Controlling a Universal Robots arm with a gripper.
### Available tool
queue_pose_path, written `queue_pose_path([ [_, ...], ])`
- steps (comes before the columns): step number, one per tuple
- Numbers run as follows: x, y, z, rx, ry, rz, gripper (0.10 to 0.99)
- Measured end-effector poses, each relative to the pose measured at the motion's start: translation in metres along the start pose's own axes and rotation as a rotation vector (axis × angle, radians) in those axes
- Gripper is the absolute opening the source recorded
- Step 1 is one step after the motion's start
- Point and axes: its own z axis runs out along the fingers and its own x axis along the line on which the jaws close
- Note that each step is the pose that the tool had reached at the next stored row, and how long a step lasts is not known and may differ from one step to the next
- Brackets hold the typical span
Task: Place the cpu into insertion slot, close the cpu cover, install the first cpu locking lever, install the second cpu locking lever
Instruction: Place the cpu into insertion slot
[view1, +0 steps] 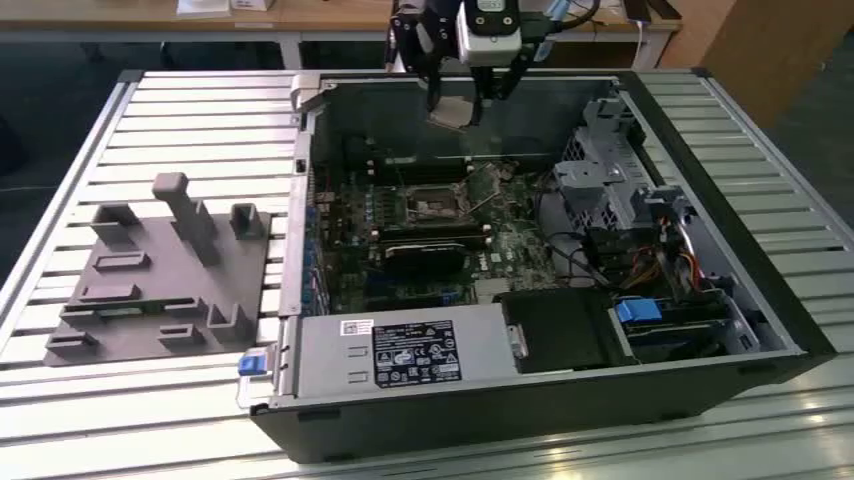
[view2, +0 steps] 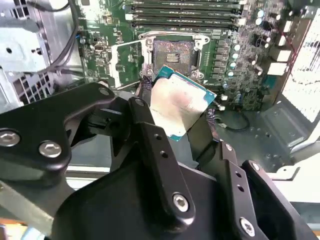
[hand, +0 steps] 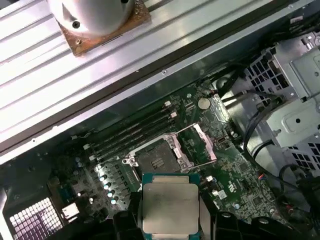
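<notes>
Over the open case (view1: 561, 412), gripper (view1: 461, 100) clamps cpu (view1: 454, 113) tilted.

cpu (hand: 170, 202) clamped btwn fingers (hand: 206, 215) | insertion slot (hand: 156, 161) empty, nearby | cpu cover (hand: 200, 145) raised

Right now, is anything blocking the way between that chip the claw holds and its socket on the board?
Nothing visible. The gripper holds the cpu above the circuit board; the insertion slot lies uncovered, its cpu cover swung open beside it.
</notes>
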Motion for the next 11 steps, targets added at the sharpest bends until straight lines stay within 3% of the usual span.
queue_pose_path([
  [11,0.0,0.0,0.0005,-0.003,-0.0123,0.137,0.537],
])
